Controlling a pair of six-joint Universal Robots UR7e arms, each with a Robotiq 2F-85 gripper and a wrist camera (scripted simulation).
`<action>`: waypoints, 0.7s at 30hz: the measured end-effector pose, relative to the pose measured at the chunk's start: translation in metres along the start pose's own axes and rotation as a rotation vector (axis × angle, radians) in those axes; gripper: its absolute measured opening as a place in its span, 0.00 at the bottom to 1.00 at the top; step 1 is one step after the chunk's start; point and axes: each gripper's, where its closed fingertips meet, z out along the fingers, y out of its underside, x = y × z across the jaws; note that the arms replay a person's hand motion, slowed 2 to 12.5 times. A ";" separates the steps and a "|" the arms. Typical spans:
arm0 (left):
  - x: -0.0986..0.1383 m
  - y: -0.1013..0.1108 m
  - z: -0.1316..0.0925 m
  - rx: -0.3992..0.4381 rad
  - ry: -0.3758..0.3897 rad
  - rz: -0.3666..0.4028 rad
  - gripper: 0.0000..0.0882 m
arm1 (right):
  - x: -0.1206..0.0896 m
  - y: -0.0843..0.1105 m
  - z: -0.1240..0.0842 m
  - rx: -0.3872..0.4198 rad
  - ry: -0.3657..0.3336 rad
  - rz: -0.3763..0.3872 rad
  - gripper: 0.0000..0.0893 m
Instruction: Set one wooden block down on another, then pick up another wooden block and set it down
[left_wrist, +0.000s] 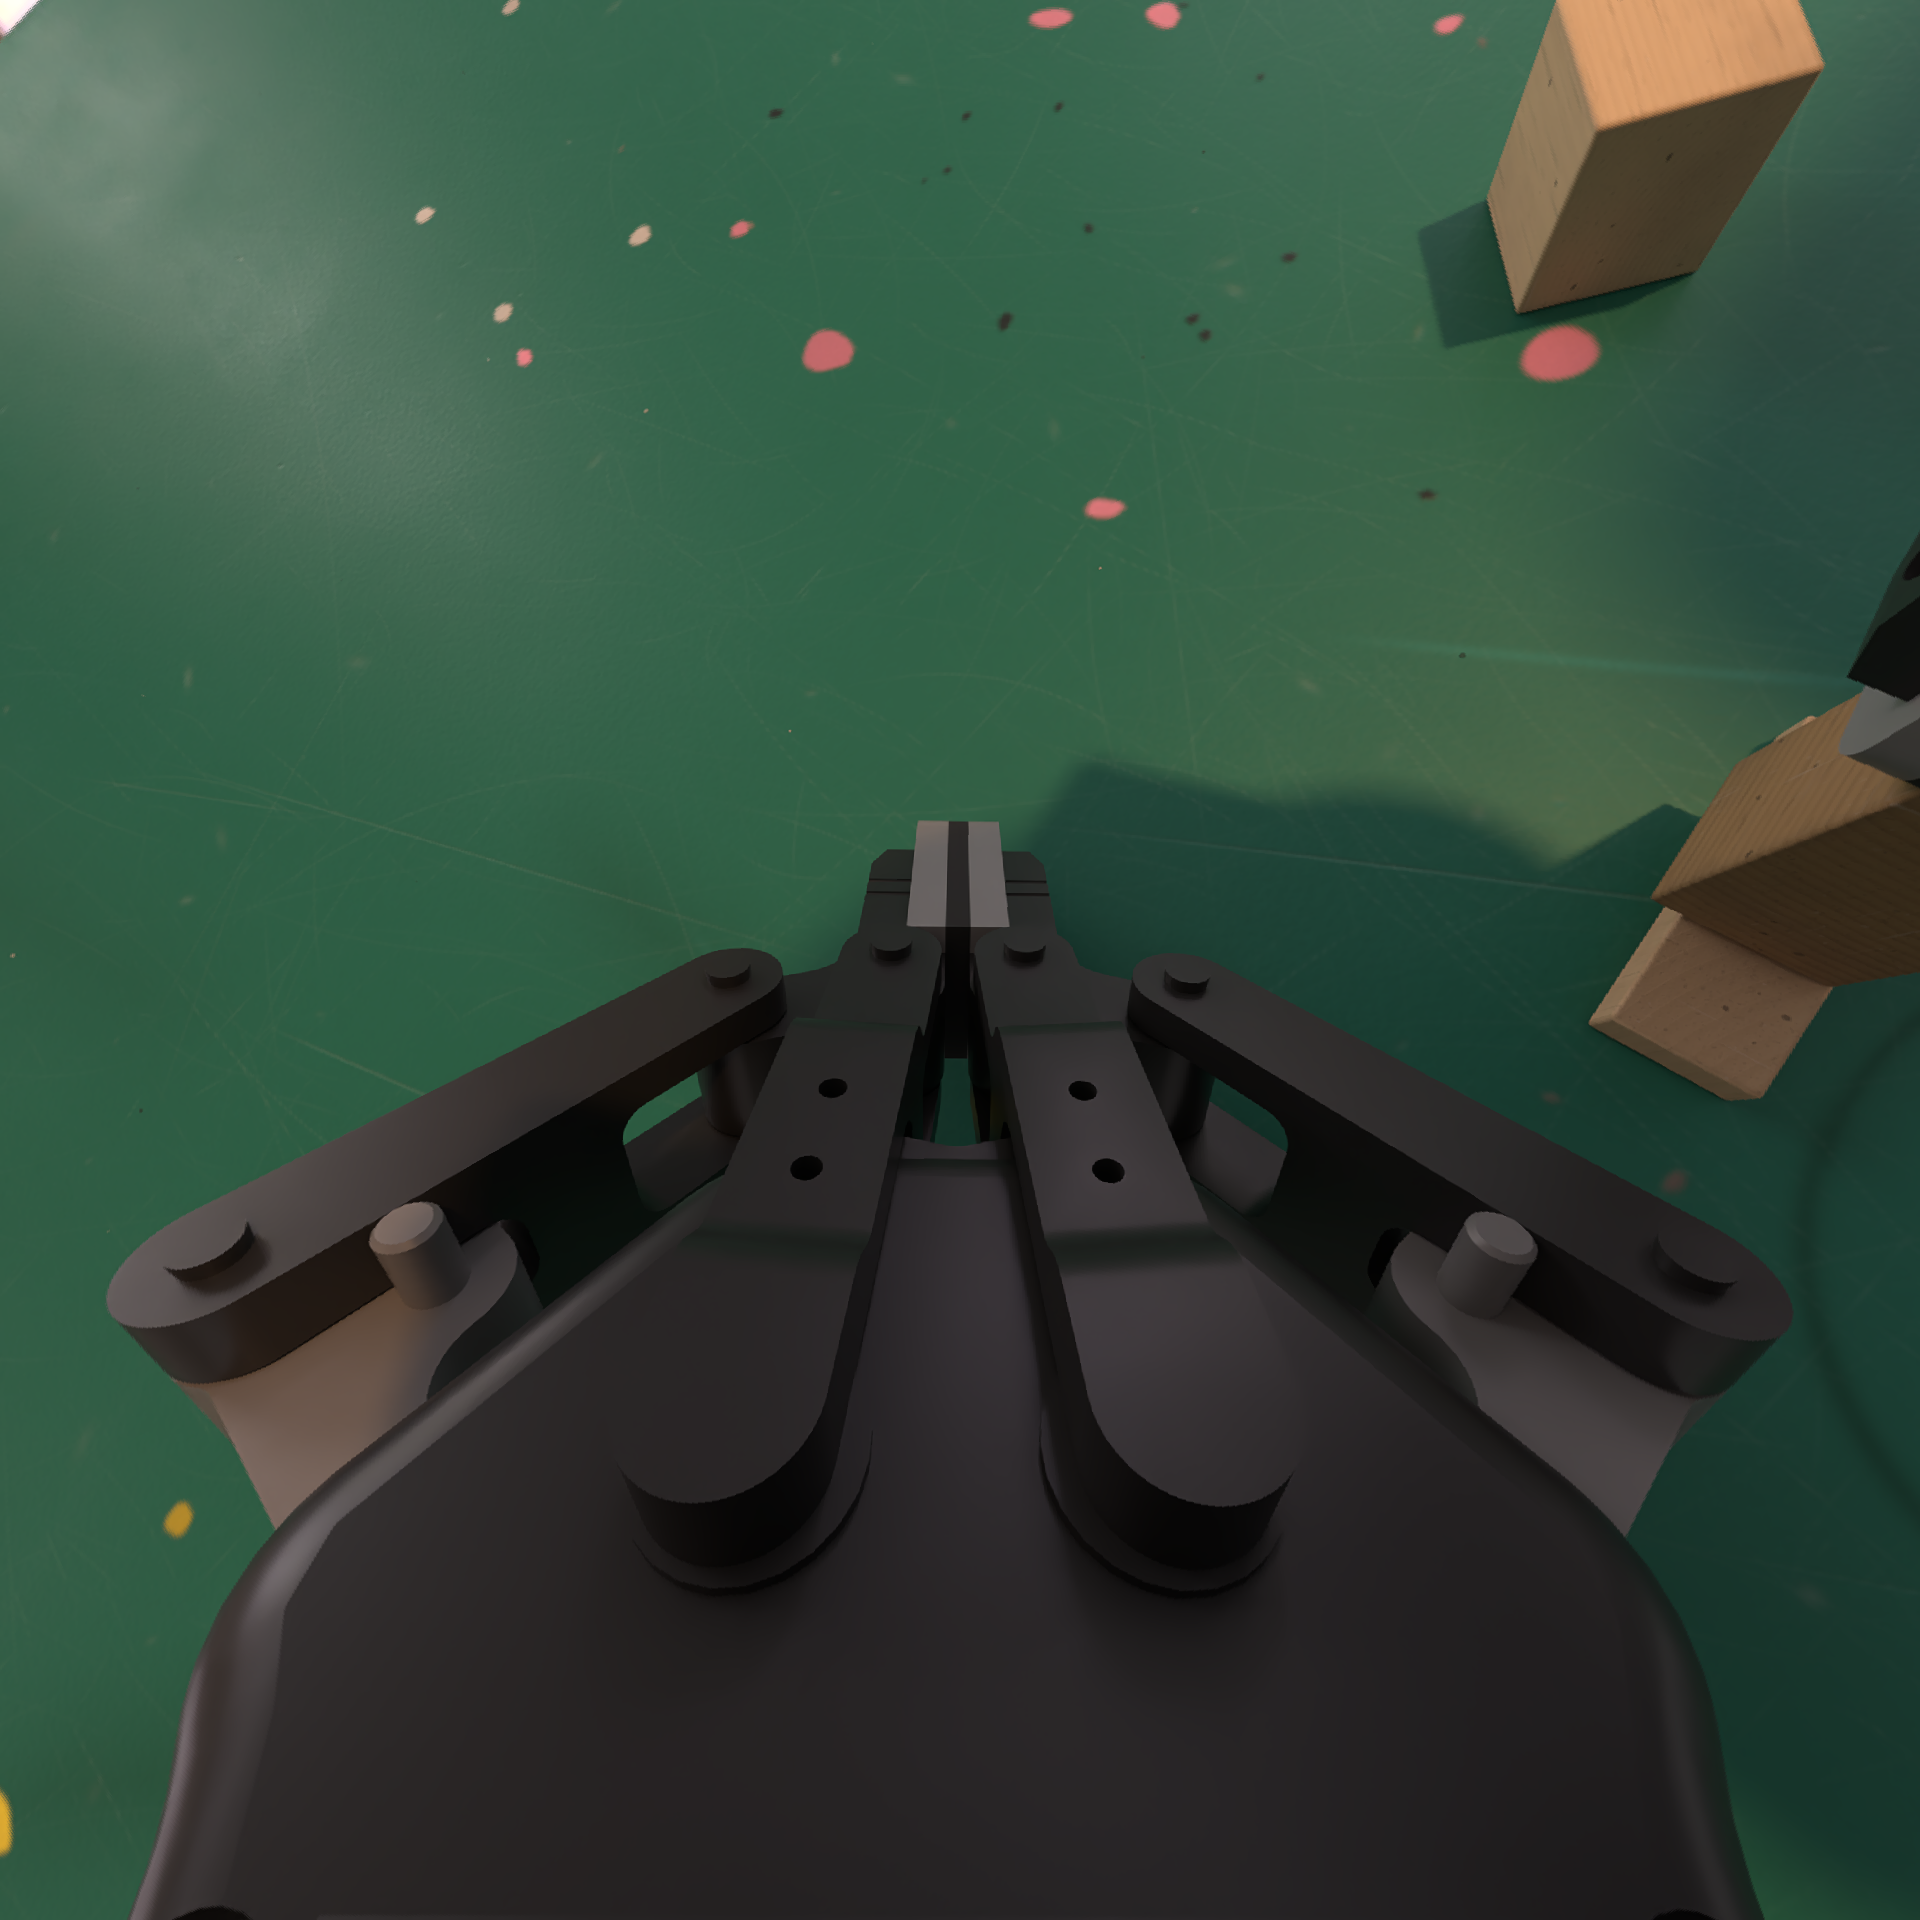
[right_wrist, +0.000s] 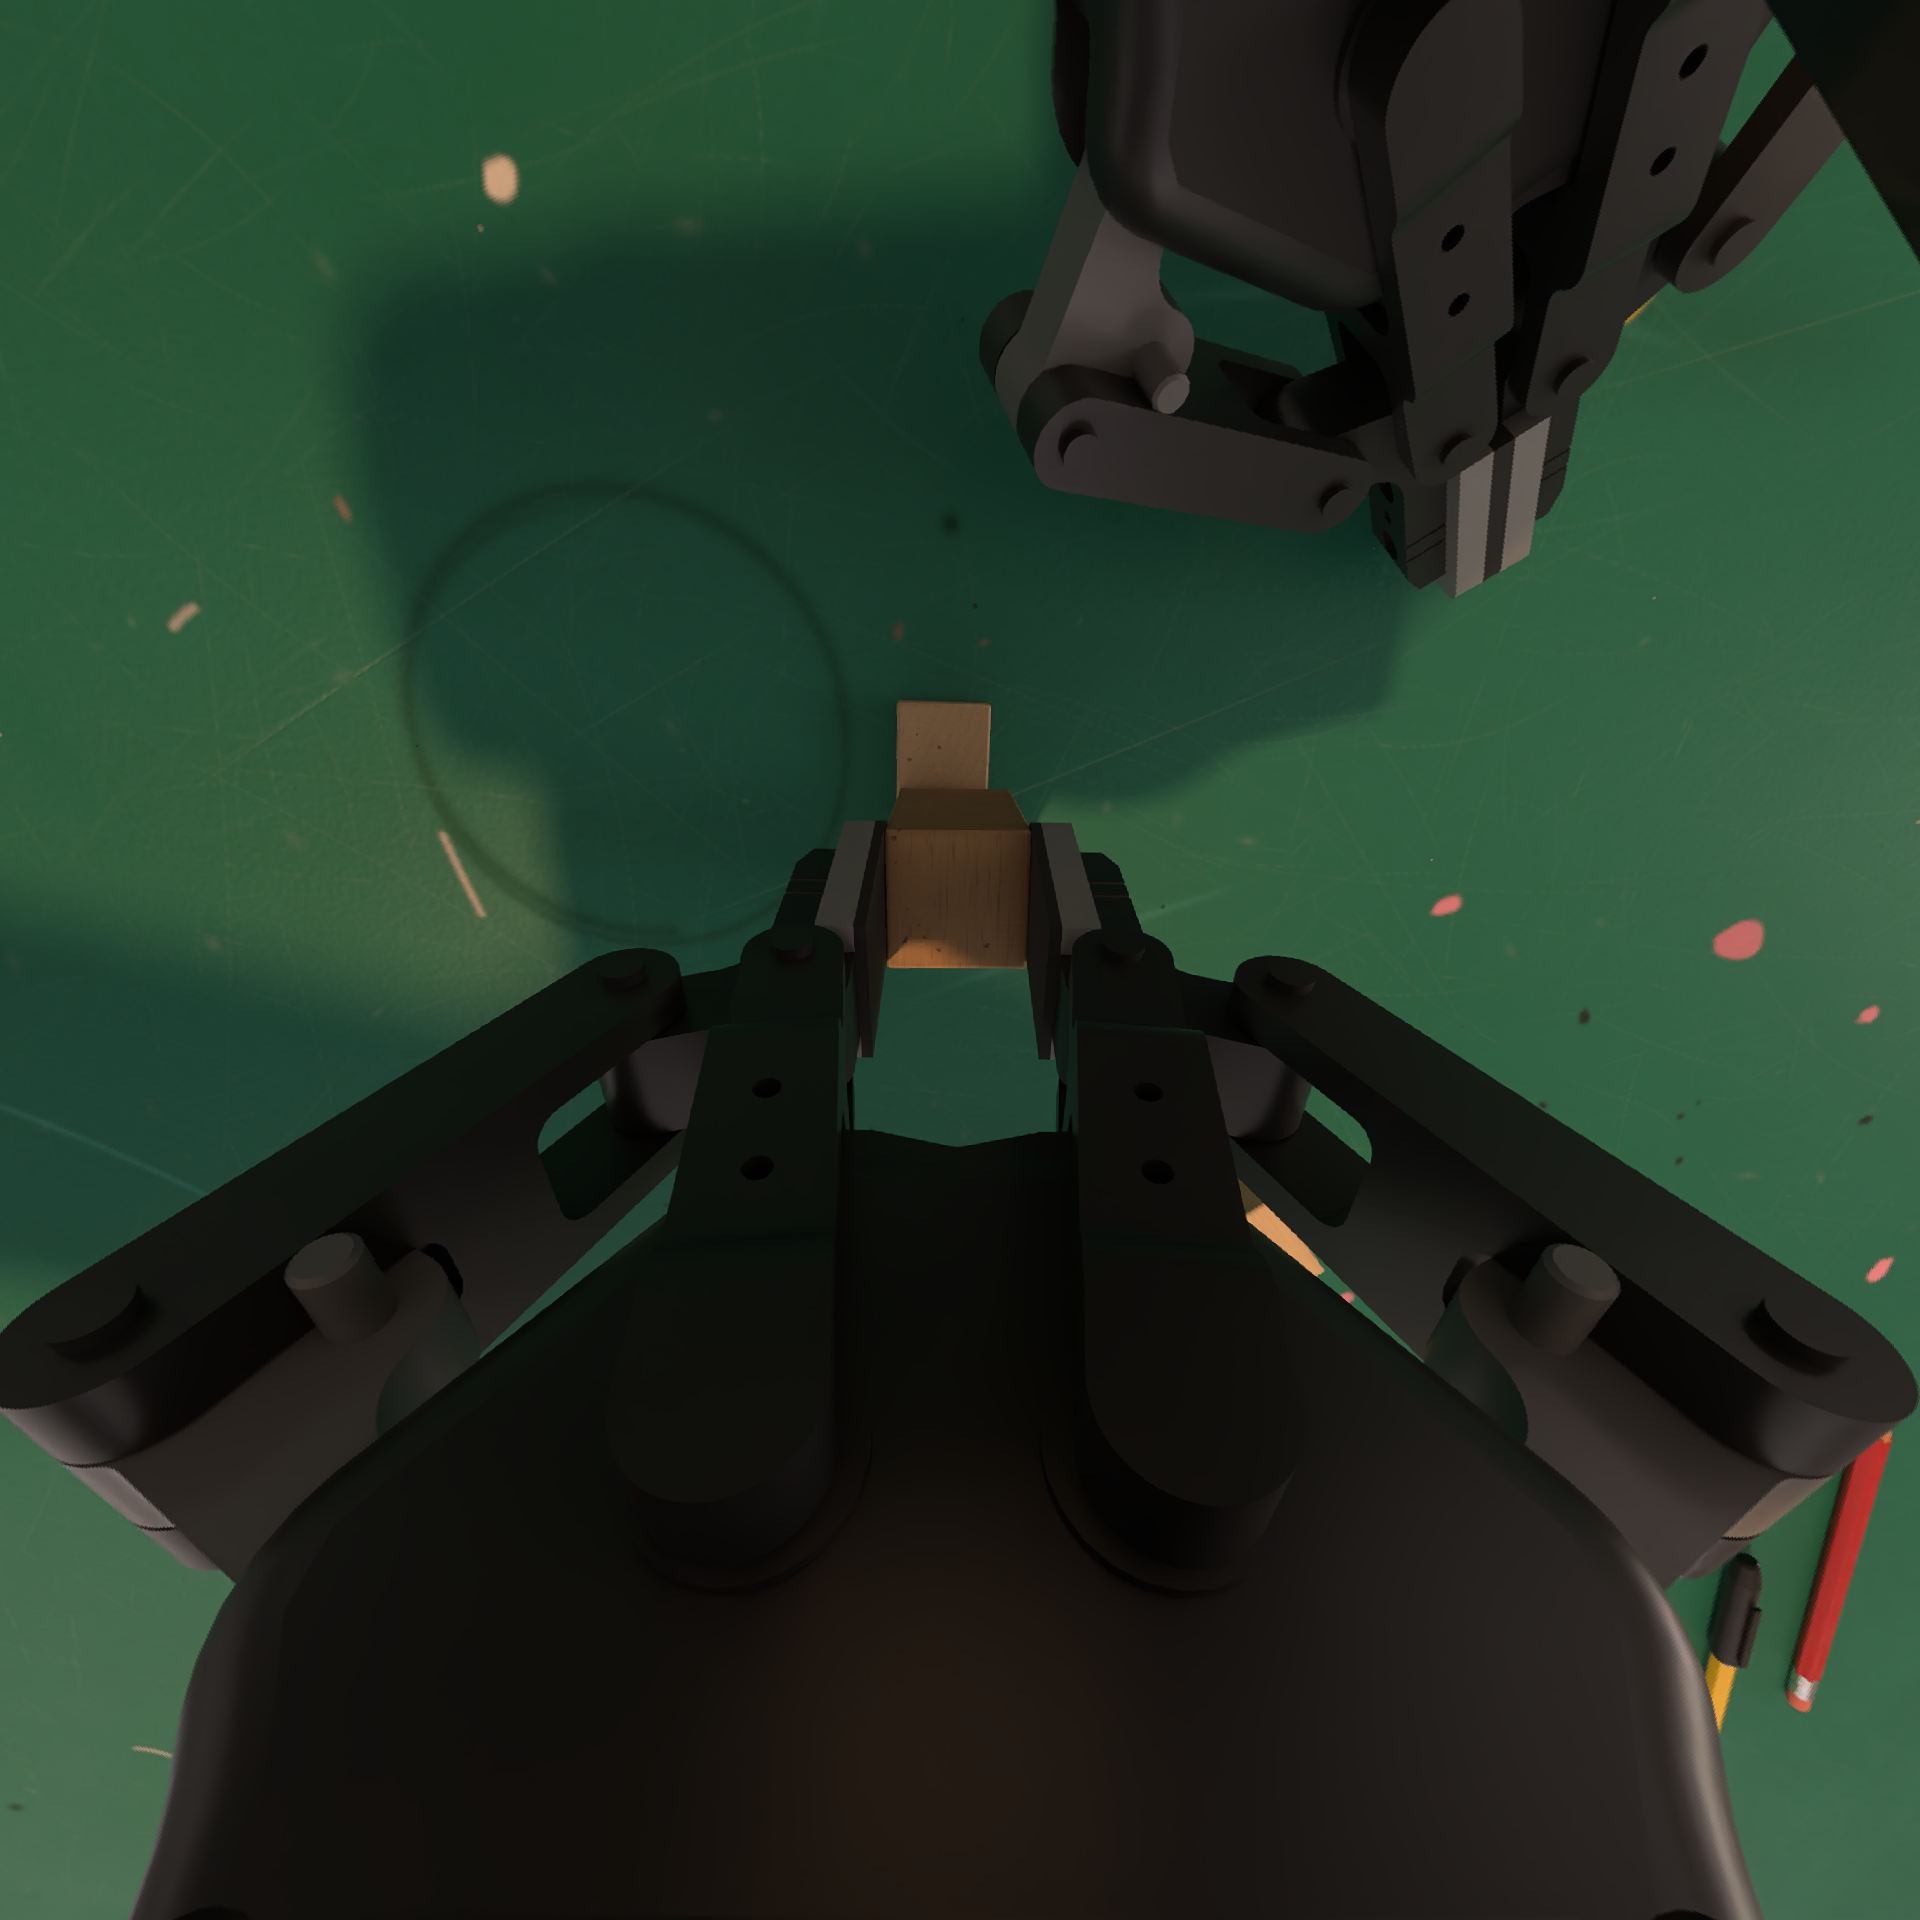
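Note:
My right gripper (right_wrist: 956, 883) is shut on a wooden block (right_wrist: 956, 904), with a pad on each side. This block stands upright on top of a paler wooden block (right_wrist: 943, 743) on the green table. In the left wrist view the pair shows at the right edge: the upper block (left_wrist: 1803, 862), the paler one (left_wrist: 1714, 1003) under it, and one of the right gripper's fingers (left_wrist: 1883, 727) on top. A third block (left_wrist: 1642, 156) stands upright at the far right. My left gripper (left_wrist: 958, 873) is shut and empty, above bare table; it also shows in the right wrist view (right_wrist: 1496, 520).
The green table (left_wrist: 623, 623) is scratched and has pink and pale paint spots. A red pencil (right_wrist: 1839, 1579) and a yellow pen with a black cap (right_wrist: 1730, 1642) lie at the lower right. A sliver of wood (right_wrist: 1283, 1236) shows under my right gripper's linkage.

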 end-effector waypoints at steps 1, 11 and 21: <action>0.000 0.000 0.000 0.000 0.000 0.000 0.00 | 0.000 0.000 0.000 -0.001 0.000 0.000 0.27; 0.000 0.000 0.000 0.000 -0.001 0.001 0.00 | 0.000 0.000 -0.001 0.003 0.003 -0.001 0.27; 0.000 0.000 0.000 0.000 -0.001 0.001 0.00 | 0.000 0.000 0.001 0.000 0.001 -0.003 0.27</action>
